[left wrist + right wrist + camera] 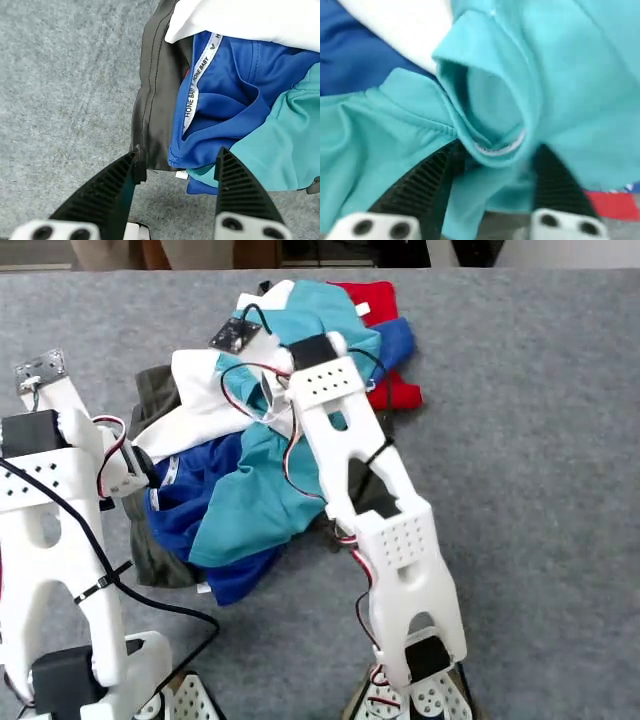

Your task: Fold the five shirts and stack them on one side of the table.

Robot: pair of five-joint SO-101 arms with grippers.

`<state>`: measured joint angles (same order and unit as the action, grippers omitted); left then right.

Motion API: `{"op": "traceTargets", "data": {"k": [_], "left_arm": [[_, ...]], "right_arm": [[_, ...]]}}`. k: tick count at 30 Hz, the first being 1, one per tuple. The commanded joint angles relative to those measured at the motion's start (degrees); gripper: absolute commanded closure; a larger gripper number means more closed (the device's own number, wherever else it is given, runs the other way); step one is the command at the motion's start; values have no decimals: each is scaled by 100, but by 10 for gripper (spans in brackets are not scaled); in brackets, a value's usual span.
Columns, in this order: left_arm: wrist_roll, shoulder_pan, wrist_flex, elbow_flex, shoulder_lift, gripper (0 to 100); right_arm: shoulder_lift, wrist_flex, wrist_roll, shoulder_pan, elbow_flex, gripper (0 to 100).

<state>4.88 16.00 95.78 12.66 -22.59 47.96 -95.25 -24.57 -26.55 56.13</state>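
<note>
We are closing the right gripper (496,147) around a bunched fold of the crumpled teal knit shirt (570,75), probably to lift it from the pile. The left gripper (178,152) is hanging wide, above the royal-blue jersey shirt's (225,95) hem.

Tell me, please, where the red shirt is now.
In the high view, the red shirt lies at the far right edge of the pile, partly under the teal shirt and blue shirt.

the left arm (50,530) is kept tucked close to its base, with the left gripper (177,160) pointed down and its jaws spread wide. the right arm (350,460) is stretched way forward, with the right gripper (497,150) closing.
</note>
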Motion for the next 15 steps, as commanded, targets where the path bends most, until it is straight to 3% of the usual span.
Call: {"op": "traceTargets", "data": {"k": [1, 5, 10, 15], "left_arm": [[-70, 53, -26, -35, -163, 771], [-70, 79, -35, -35, -163, 771], [-79, 79, 0, -35, -163, 771], [-79, 62, -9, -53, -171, 771]], "right_arm": [[22, -712, -26, 110, 1745, 986], [-374, -721, -9, 127, 2510, 998], [-1771, -721, 651, 286, 2448, 998], [-3486, -721, 897, 989, 2044, 997]]}}
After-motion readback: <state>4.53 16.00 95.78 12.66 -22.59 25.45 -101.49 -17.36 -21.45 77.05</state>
